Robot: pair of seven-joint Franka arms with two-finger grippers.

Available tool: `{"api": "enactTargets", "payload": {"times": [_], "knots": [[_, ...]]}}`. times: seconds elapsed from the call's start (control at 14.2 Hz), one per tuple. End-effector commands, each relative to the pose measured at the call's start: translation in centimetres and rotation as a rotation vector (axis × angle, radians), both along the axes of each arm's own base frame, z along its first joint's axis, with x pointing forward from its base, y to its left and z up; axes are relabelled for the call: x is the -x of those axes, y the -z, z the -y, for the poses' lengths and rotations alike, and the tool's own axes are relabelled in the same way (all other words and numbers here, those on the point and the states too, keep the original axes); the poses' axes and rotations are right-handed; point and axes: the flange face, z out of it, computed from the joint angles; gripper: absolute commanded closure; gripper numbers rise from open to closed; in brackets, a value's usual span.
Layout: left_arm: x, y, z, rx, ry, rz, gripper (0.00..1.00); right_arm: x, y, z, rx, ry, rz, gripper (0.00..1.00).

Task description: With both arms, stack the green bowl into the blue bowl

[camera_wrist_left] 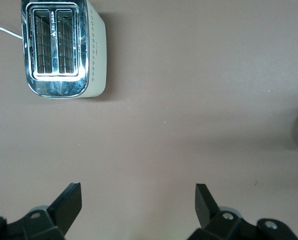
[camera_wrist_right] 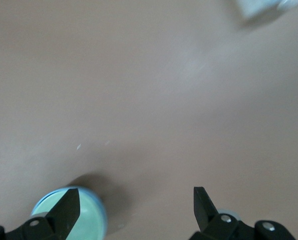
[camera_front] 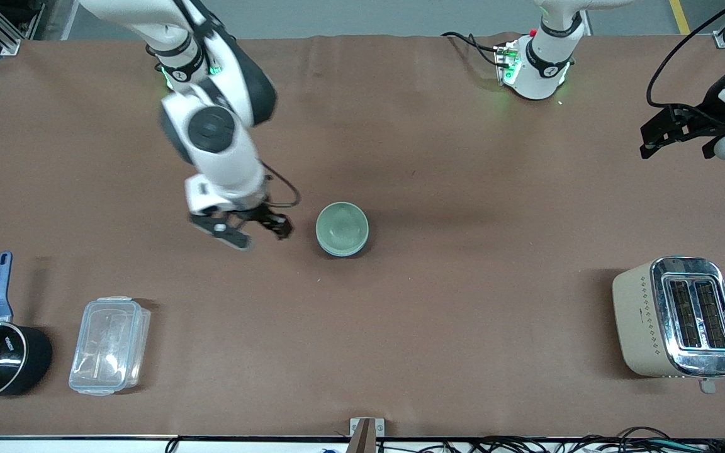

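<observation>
The pale green bowl (camera_front: pixel 340 226) sits nested inside the light-blue bowl (camera_front: pixel 345 253) at the middle of the table; only the blue bowl's outer wall shows around it. My right gripper (camera_front: pixel 246 229) hangs open and empty well above the table beside the bowls, toward the right arm's end. In the right wrist view the green bowl (camera_wrist_right: pixel 86 225) with its blue rim (camera_wrist_right: pixel 103 220) lies beside one fingertip of the right gripper (camera_wrist_right: pixel 136 205). My left gripper (camera_front: pixel 677 132) is open and empty over the left arm's end of the table, and waits; it also shows in the left wrist view (camera_wrist_left: pixel 138 202).
A cream and chrome toaster (camera_front: pixel 677 318) stands at the left arm's end, seen also in the left wrist view (camera_wrist_left: pixel 63 47). A clear plastic lidded box (camera_front: pixel 109 346) and a black saucepan with a blue handle (camera_front: pixel 0 358) lie at the right arm's end, nearer the front camera.
</observation>
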Motion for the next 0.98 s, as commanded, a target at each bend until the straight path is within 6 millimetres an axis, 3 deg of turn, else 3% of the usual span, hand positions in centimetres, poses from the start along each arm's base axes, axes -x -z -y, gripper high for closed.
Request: {"api": "enactTargets", "payload": {"times": [0.0, 0.28, 0.56, 0.7, 0.91], "knots": [[0.7, -0.4, 0.1, 0.010, 0.010, -0.003, 0.00, -0.1, -5.8, 7.7, 0.067, -0.088, -0.006, 0.00], [0.9, -0.1, 1.0, 0.006, 0.026, -0.019, 0.00, 1.0, -12.4, 19.5, 0.013, -0.172, -0.054, 0.00], [1.1, -0.3, 1.0, 0.002, 0.024, -0.028, 0.00, 2.3, -19.4, 28.4, -0.028, -0.170, -0.076, 0.00], [1.2, -0.2, 0.9, -0.005, 0.023, -0.036, 0.00, 2.9, -21.6, 30.5, -0.073, -0.194, -0.057, 0.00], [1.1, -0.2, 0.9, -0.008, 0.024, -0.038, 0.00, 3.2, -21.9, 30.7, -0.088, -0.202, -0.066, 0.00]]}}
